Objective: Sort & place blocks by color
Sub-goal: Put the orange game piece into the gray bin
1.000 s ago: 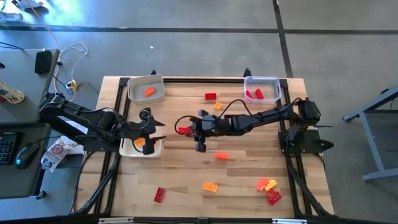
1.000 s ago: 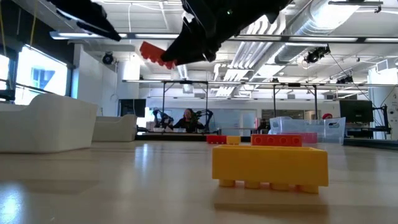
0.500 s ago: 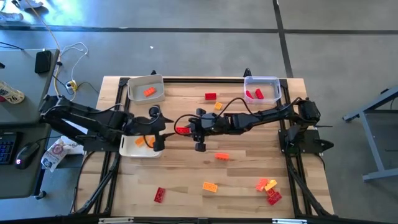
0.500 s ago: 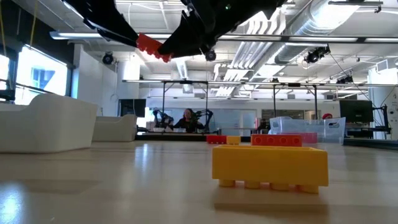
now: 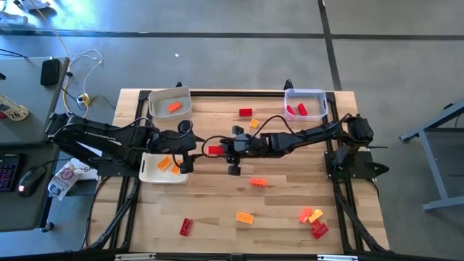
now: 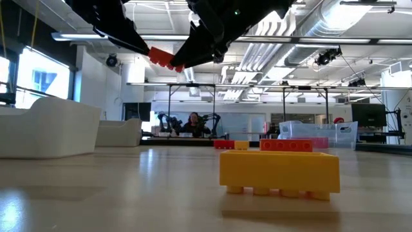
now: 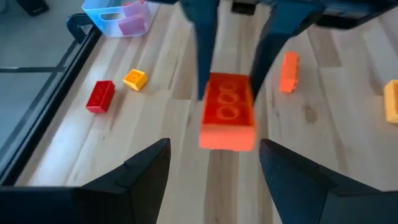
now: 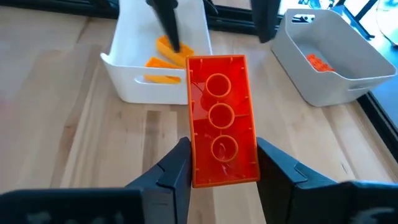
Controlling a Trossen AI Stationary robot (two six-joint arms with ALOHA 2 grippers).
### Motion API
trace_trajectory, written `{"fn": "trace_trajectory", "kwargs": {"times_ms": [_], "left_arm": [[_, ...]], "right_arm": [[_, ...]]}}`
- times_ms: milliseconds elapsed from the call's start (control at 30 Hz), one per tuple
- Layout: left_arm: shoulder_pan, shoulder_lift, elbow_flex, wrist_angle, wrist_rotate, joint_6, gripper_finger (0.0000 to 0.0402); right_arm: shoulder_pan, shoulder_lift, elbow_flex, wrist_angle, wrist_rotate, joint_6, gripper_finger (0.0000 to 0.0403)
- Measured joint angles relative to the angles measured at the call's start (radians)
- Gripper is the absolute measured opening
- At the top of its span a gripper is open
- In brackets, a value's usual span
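The right arm is stretched across the table from its base at the right edge toward the middle, its wrist tilted partly downward, and the right gripper is held above the wood, well clear of the surface. Its jaws are closed on a red brick, which is clamped by its long sides at one end, as is seen in the right wrist view. The brick's long axis is laid along the line of the fingers, pointing away from the right gripper toward the left arm, and its hollow underside with three round tubes is turned toward the right wrist camera.

The left arm is extended from the left edge over the white tray with orange pieces in it. The left gripper is held with its jaws partly open and the free end of the red brick between their tips, not yet gripped; no contact can be made out. In the low view the red brick is seen high above the table between the two dark grippers.

Compared with a second ago, the left gripper has been brought from over the tray toward the brick, while the right gripper has barely shifted
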Motion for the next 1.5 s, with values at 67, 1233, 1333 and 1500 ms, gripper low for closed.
{"fn": "trace_trajectory", "kwargs": {"times_ms": [67, 1233, 1333, 1500], "left_arm": [[0.012, 0.000, 0.000, -0.002, 0.020, 0.002, 0.0234], [0.034, 0.021, 0.000, 0.059, 0.049, 0.032, 0.0109], [0.048, 0.022, -0.001, 0.008, -0.001, 0.037, 0.0109], [0.107, 0.021, -0.001, -0.068, -0.075, 0.037, 0.0109]], "right_arm": [[-0.001, 0.000, 0.000, 0.013, 0.001, -0.002, 0.0117], [-0.010, 0.000, 0.000, 0.115, -0.005, 0.009, 0.0195], [-0.012, 0.000, 0.000, 0.088, 0.028, 0.010, 0.0207], [-0.029, 0.000, 0.000, 0.053, 0.043, 0.011, 0.0212]]}}
